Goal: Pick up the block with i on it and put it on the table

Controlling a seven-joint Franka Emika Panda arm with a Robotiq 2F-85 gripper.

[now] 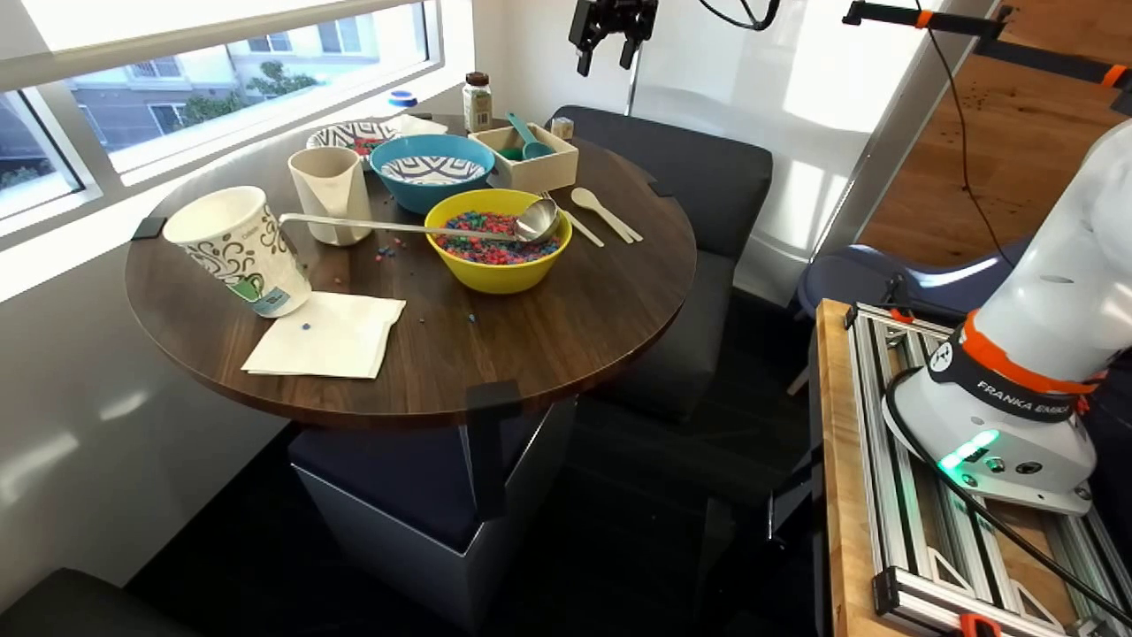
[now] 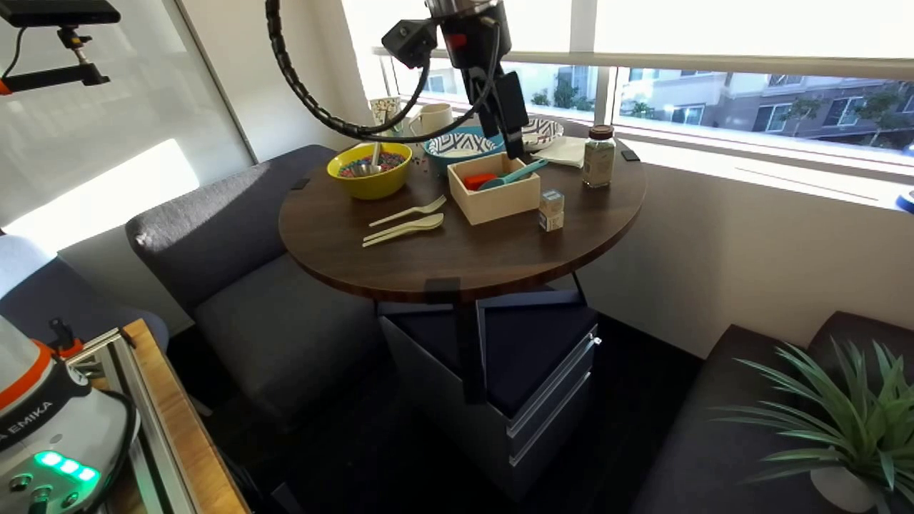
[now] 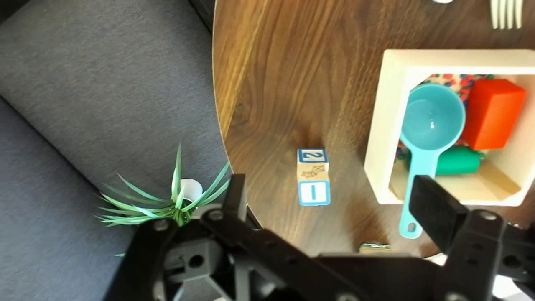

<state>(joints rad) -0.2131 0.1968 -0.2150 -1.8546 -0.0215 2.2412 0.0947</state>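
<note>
Block [image 3: 314,193] sits between table [image 3: 288,100] edge and box [image 3: 381,163], room either side; jaws wide

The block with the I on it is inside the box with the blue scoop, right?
Not inside: the wrist view shows the block with the I on it outside, beside the box. The box does hold the blue scoop.

Smooth wood-grain table [image 1: 575,332], matt wooden block [image 3: 314,193], shiny metal ladle [image 1: 537,221], glossy plastic scoop [image 3: 432,119], woven-cloth seat [image 3: 104,88], paper napkin [image 1: 327,336]
</note>
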